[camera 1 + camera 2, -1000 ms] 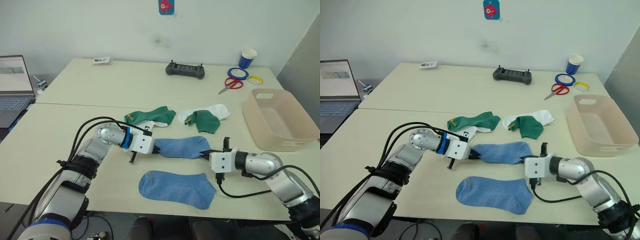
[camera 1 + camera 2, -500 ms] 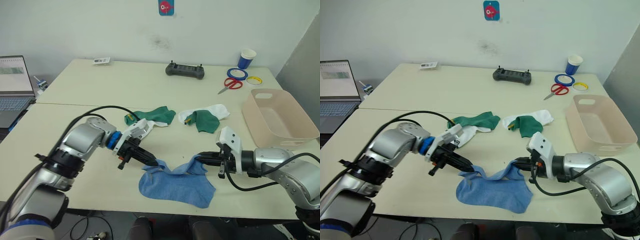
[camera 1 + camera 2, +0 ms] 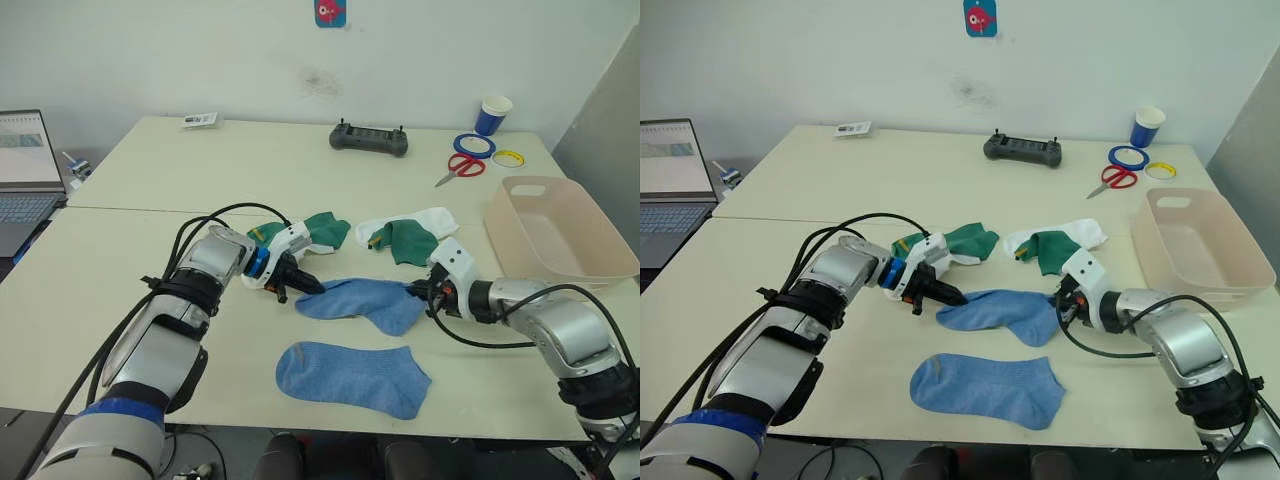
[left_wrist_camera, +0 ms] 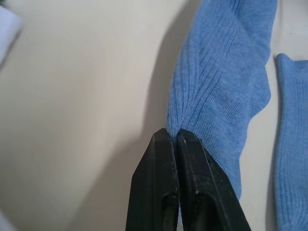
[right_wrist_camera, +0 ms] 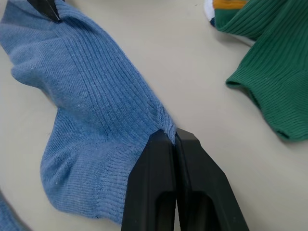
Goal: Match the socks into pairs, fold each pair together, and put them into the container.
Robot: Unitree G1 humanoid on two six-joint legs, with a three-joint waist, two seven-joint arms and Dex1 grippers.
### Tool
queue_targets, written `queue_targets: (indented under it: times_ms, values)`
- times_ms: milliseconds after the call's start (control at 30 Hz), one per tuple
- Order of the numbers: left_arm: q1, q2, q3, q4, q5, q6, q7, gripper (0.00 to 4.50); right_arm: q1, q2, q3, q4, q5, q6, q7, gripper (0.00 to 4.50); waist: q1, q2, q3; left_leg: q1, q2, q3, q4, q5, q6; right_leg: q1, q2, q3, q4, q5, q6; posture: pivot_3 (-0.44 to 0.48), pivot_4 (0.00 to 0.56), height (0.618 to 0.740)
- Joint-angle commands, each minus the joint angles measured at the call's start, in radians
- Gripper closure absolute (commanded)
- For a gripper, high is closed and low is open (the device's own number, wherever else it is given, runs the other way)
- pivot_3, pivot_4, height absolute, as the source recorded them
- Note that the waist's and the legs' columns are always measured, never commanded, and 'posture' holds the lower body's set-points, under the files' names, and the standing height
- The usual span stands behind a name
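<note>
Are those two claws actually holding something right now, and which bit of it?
Yes. Both pinch the same light blue sock: the left gripper grips one end's edge, the right gripper the opposite end's edge, while it lies on the table.

One light blue sock [image 3: 362, 301] lies stretched across the table, pinched at both ends. The second light blue sock [image 3: 352, 376] lies flat nearer the table's front edge. Two dark green socks [image 3: 318, 230] [image 3: 412, 241] rest on white socks [image 3: 425, 219] behind. The beige tub [image 3: 556, 238] sits upright, empty, at the right.
</note>
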Motion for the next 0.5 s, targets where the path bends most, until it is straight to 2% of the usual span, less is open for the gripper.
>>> queue_targets:
  times_ms: [33, 167, 367, 500]
  values:
    - [-0.042, -0.017, 0.043, 0.028, 0.019, -0.030, -0.001, 4.50, -0.025, -0.012, 0.005, -0.014, -0.062, -0.077, -0.005, 3.40, 0.000, 0.000, 0.000, 0.000, 0.000, 0.000, 0.000, 0.000, 0.000, 0.000, 0.000, 0.000, 0.000, 0.000, 0.000, 0.000, 0.150, 0.740]
    - [-0.073, -0.034, 0.112, 0.042, 0.013, -0.076, 0.050, 3.51, -0.010, -0.016, -0.008, -0.041, -0.100, -0.120, -0.013, 2.01, 0.000, 0.000, 0.000, 0.000, 0.000, 0.000, 0.000, 0.000, 0.000, 0.000, 0.000, 0.000, 0.000, 0.000, 0.000, 0.000, 0.150, 0.740]
    - [-0.075, 0.011, 0.216, -0.021, -0.016, -0.039, 0.057, 1.60, 0.015, 0.003, -0.029, -0.105, -0.139, -0.144, -0.058, 0.00, -0.004, 0.000, 0.000, 0.000, 0.000, 0.000, 0.000, 0.000, 0.000, 0.000, 0.000, 0.000, 0.000, 0.000, 0.000, 0.000, 0.150, 0.740]
    - [0.013, 0.067, 0.285, -0.188, -0.044, 0.037, 0.108, 0.41, 0.046, 0.033, -0.074, -0.181, -0.138, -0.158, -0.099, 0.00, -0.013, 0.000, 0.000, 0.000, 0.000, -0.001, 0.000, 0.000, 0.000, 0.000, 0.000, 0.000, 0.001, 0.000, 0.000, 0.000, 0.150, 0.740]
